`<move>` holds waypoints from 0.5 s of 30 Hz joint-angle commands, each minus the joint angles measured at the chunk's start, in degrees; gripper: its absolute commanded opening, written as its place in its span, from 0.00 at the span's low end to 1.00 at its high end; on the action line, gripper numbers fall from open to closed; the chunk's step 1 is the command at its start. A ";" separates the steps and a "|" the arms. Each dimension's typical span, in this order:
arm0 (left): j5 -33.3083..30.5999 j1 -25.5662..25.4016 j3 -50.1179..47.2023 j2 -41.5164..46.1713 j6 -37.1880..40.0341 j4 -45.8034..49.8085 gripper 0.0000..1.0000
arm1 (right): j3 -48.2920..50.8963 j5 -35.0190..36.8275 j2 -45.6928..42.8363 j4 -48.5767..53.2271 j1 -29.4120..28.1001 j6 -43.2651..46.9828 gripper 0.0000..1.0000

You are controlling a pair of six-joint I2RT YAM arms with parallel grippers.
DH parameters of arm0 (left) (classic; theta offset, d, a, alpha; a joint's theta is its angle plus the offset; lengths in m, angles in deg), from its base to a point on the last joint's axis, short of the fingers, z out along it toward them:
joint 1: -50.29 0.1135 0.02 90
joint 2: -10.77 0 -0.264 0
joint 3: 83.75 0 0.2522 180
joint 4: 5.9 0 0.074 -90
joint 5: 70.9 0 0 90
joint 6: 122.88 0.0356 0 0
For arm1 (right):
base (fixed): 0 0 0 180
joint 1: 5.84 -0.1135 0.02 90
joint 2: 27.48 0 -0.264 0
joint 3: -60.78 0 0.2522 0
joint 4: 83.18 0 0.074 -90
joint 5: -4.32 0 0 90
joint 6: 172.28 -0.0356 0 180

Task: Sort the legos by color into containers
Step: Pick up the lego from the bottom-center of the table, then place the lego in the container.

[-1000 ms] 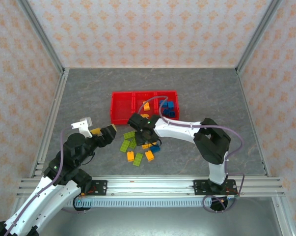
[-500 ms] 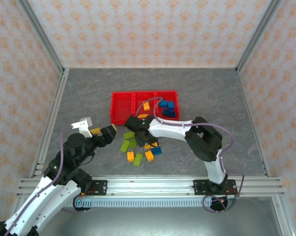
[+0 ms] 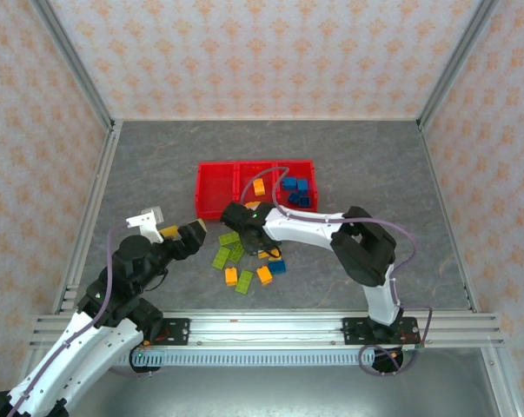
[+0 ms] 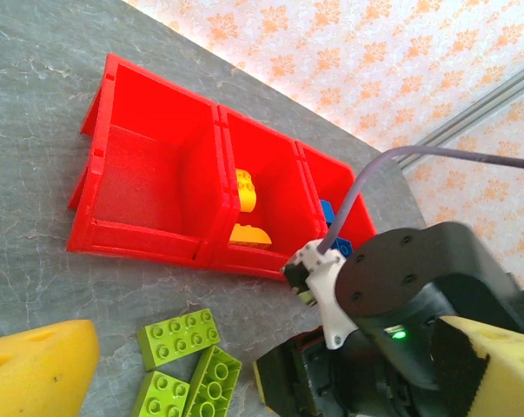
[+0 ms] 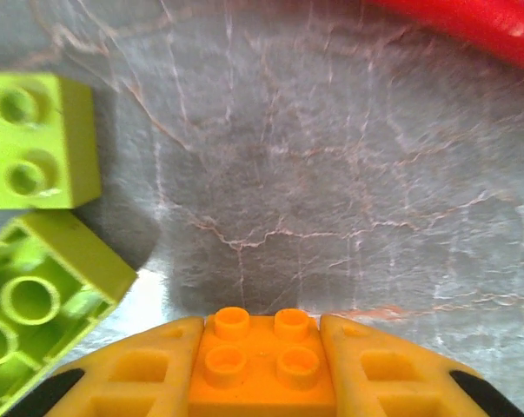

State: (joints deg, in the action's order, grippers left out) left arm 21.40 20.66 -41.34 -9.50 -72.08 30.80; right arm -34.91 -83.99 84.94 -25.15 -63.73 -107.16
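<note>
The red tray (image 3: 211, 193) holds the containers in a row: the left one is bare, the middle one has two orange legos (image 3: 259, 186), the right one has blue legos (image 3: 296, 191). Loose green legos (image 3: 229, 248), orange ones (image 3: 231, 276) and a blue one (image 3: 277, 266) lie in front of the tray. My right gripper (image 3: 258, 245) is down among them, shut on a small orange brick (image 5: 262, 356) that sits between its yellow fingers (image 5: 131, 382), studs up. My left gripper (image 3: 183, 233) hovers open to the left of the pile, its pads (image 4: 36, 369) holding nothing.
Green legos (image 5: 36, 139) lie close to the left of the held brick; the tray's red wall (image 5: 470, 22) is just beyond it. In the left wrist view the right arm's black wrist (image 4: 418, 278) stands in front of the tray (image 4: 157, 252). Patterned walls enclose the grey table.
The right gripper's jaws closed onto the orange brick, and its wrist shifted slightly left over the pile. The left arm stayed still and open.
</note>
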 commanded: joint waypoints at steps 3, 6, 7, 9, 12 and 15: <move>-0.46 -0.36 -0.43 -0.24 -0.09 -1.75 0.99 | -7.35 7.28 -5.96 2.76 -0.17 0.31 0.26; -0.44 -0.34 -0.39 -0.51 0.09 -1.78 0.99 | -11.41 9.27 -5.82 3.14 1.08 1.90 0.26; -0.37 -0.35 -0.34 -0.55 0.02 -1.76 0.99 | -12.87 9.53 -5.60 3.03 1.92 2.53 0.26; -0.29 -0.37 -0.26 -0.65 0.17 -1.67 0.99 | -15.29 8.83 -4.96 1.90 3.63 3.91 0.26; -0.20 -0.35 -0.21 -0.56 0.09 -1.35 0.99 | -18.78 6.05 -3.19 0.06 7.48 5.84 0.26; -0.17 -0.36 -0.08 -0.17 -0.16 -1.04 0.99 | -21.72 4.00 -0.49 -1.34 10.59 7.67 0.25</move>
State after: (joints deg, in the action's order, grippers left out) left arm 21.40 20.66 -41.34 -9.99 -72.06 30.78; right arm -54.17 -79.66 81.84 -25.37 -55.47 -102.31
